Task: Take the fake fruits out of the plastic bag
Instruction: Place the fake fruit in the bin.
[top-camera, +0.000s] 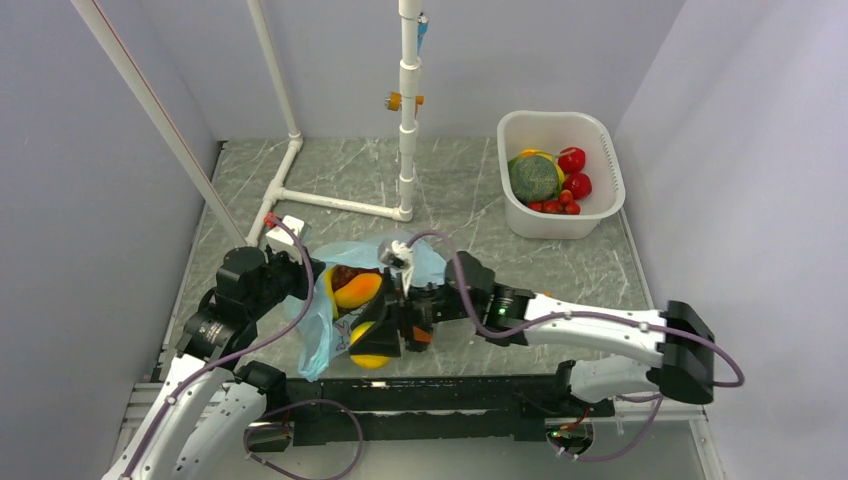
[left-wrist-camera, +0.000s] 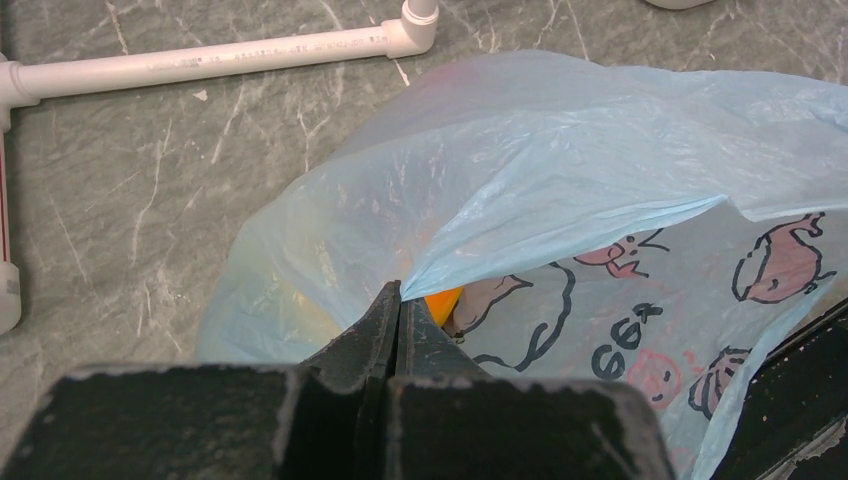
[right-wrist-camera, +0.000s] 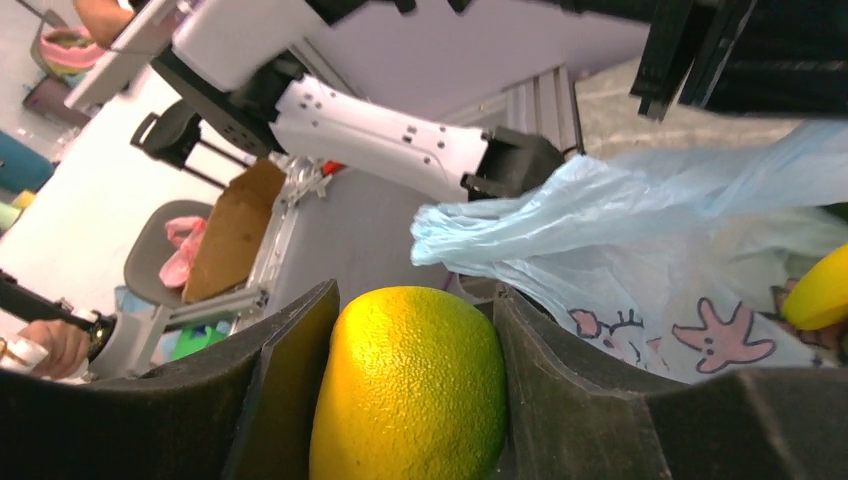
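A: Where is the plastic bag (top-camera: 318, 340)?

B: Crumpled on the counter (top-camera: 470, 200), near and left of middle, between the two arms, with its mouth turned to the right.

A: And the left pincer (left-wrist-camera: 398, 300)?

B: Fully closed, with a fold of the bag's rim nipped between its tips. I take that as an anchor: it pins the thin film and lifts the mouth, so the other arm can work without dragging the whole bag along.

A: The right pincer (right-wrist-camera: 415, 300)?

B: About half open, one pad on each side of a mango (right-wrist-camera: 410, 390), yellow shading to green. The fruit fills the gap, so this is a grip.

A: Is the mango out?

B: From above it sits at the near edge of the mouth. From the right wrist, the blue film lies behind it and to its right, not over it. I judge it just clear, or nearly so.

A: Anything else inside?

B: An orange-yellow fruit (top-camera: 357, 290) shows in the opening, with something dark on its far side that I can't name. So the job looks partway done.

A: Where should the mango go?

B: My guess is bare counter to the right. The white tub (top-camera: 600, 215) at the far right, holding a green melon (top-camera: 535, 178), stands well apart.
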